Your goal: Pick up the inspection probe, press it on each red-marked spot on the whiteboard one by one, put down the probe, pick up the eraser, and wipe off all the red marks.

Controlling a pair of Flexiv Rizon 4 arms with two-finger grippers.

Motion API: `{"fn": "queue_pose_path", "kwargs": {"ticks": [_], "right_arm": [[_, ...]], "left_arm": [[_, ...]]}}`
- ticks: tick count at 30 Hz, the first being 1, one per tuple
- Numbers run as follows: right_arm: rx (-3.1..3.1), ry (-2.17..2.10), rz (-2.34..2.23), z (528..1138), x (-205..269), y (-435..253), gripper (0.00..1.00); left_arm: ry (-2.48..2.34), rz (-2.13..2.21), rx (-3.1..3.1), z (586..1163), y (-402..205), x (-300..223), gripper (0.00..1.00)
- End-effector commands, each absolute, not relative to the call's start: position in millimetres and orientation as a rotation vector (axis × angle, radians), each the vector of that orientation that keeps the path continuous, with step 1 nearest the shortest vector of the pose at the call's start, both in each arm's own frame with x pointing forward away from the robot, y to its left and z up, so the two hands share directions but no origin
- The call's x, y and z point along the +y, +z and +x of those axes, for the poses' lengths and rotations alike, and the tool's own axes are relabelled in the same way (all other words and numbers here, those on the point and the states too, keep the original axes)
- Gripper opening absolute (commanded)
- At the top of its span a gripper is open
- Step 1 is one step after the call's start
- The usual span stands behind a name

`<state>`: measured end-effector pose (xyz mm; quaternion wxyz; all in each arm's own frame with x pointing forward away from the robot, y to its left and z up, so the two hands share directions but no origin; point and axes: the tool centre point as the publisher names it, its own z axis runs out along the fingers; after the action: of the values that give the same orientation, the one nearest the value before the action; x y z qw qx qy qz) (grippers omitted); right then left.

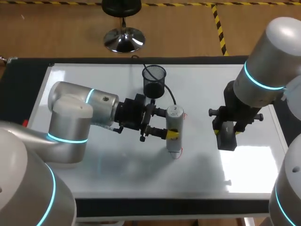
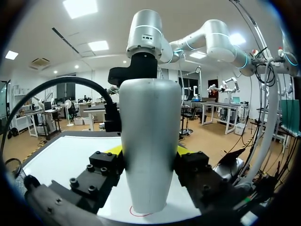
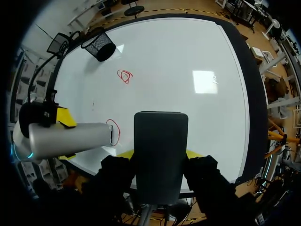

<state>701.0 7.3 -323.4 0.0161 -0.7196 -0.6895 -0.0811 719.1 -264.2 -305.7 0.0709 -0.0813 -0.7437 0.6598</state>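
Squarely in left gripper [image 2: 148, 151], probe [image 2: 149, 113] upright

left end effector [image 1: 172, 134]: grips probe [image 1: 174, 120] | right end effector [image 1: 226, 131]: holds eraser [image 1: 228, 139]

The only legible writing in any view is a "2".
A small pale label [image 1: 175, 109] sits on the end of the inspection probe [image 1: 174, 132], its "2" legible but the print beneath too small to read; the red marks [image 3: 124, 76] on the whiteboard [image 1: 211, 84] are scribbled loops, not letters.
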Motion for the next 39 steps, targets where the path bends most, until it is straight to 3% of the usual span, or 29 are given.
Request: {"fn": "queue_pose_path", "kwargs": {"ticks": [1,39], "right_arm": [[-2.144,-0.257,-2.236,700.6,6.3,-323.6,0.00],[-2.144,-0.257,-2.236,700.6,6.3,-323.6,0.00]], "left_arm": [[2.002,-0.230,-2.231,718.0,-312.5,-263.7,0.00],[1.904,-0.138,-2.273,720.2,-357.0,-273.8,0.00]]}}
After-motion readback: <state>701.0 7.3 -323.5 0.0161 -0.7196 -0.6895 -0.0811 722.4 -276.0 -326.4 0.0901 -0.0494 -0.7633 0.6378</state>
